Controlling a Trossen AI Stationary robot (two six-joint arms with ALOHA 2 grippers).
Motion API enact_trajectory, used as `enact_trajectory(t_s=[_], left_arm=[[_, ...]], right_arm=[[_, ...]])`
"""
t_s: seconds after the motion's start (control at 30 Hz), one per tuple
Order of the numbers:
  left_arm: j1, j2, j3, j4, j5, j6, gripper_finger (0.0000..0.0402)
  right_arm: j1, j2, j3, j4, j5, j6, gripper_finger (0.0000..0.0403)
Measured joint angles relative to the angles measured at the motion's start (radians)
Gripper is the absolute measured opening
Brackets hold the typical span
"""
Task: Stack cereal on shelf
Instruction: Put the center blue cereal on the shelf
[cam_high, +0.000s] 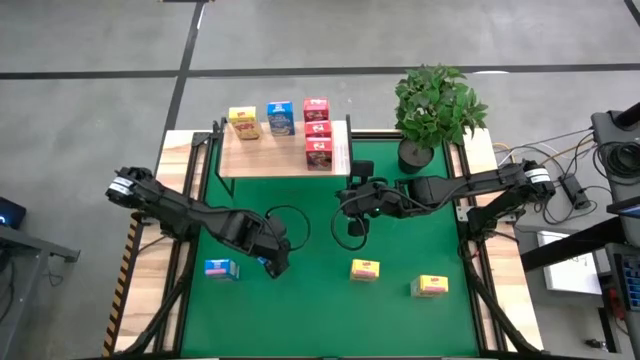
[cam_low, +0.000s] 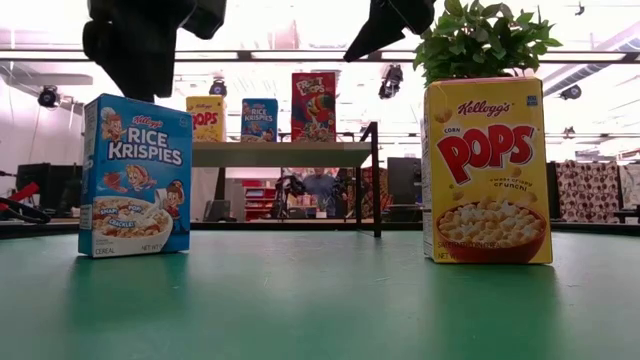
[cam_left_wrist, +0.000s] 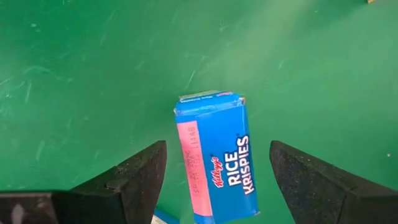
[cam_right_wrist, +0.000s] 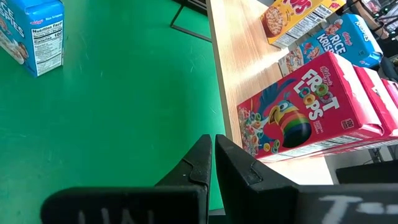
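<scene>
Nine cereal boxes are seen in all. Five are set on the shelf (cam_high: 270, 158), which stands at the far edge of the counter (cam_high: 176, 160): a yellow box (cam_high: 243, 122) toward the shelf's left end, a blue box (cam_high: 281, 117) beside it, and three pink-red boxes (cam_high: 318, 131) lined up along the shelf's right edge, from its back to its front.

The other four are left on the green mat (cam_high: 330, 310) that covers the counter. A blue Rice Krispies box (cam_left_wrist: 216, 157) is stood upright on the mat left of the middle, directly below the left gripper (cam_high: 272, 256). The jaws of this gripper are released and spread wide, one on each side of the box and clear of it. A second blue Rice Krispies box (cam_high: 221, 268) is stood upright just beside it, nearer the counter's left edge. Two yellow Corn Pops boxes are placed toward the near edge, one (cam_high: 365, 269) about midway along it and the other (cam_high: 431, 286) closer to the near right corner; they are well apart from each other.

The right gripper (cam_high: 352, 208) is held over the mat just off the shelf's front right corner, with its jaws clenched on nothing. A potted plant (cam_high: 434, 108) is stood at the far right corner of the counter, beside the shelf.
</scene>
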Motion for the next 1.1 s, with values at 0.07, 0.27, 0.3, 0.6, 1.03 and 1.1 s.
enact_trajectory(t_s=[0.07, 0.27, 0.3, 0.6, 1.03, 1.1], left_arm=[[-0.003, 0.0, 0.0, 0.0, 0.0, 0.0, 0.0269], [-0.007, 0.004, -0.009, 0.009, -0.003, 0.0, 0.0269], [-0.007, 0.008, -0.011, 0.012, -0.003, 0.001, 0.0269], [-0.007, 0.047, -0.027, 0.031, -0.003, 0.042, 0.0247], [-0.007, 0.054, -0.013, 0.034, 0.009, 0.099, 0.0176], [-0.007, 0.054, -0.013, 0.034, 0.011, 0.108, 0.0172]], right_arm=[[0.0, 0.0, 0.0, 0.0, 0.0, 0.0, 0.0012], [0.0, 0.0, 0.0, 0.0, 0.0, 0.0, 0.0012], [0.0, 0.0, 0.0, 0.0, 0.0, 0.0, 0.0012], [0.0, 0.0, 0.0, 0.0, 0.0, 0.0, 0.0012], [0.0, 0.0, 0.0, -0.007, 0.0, 0.013, 0.0012], [0.0, 0.0, 0.0, -0.008, 0.0, 0.014, 0.0012]])
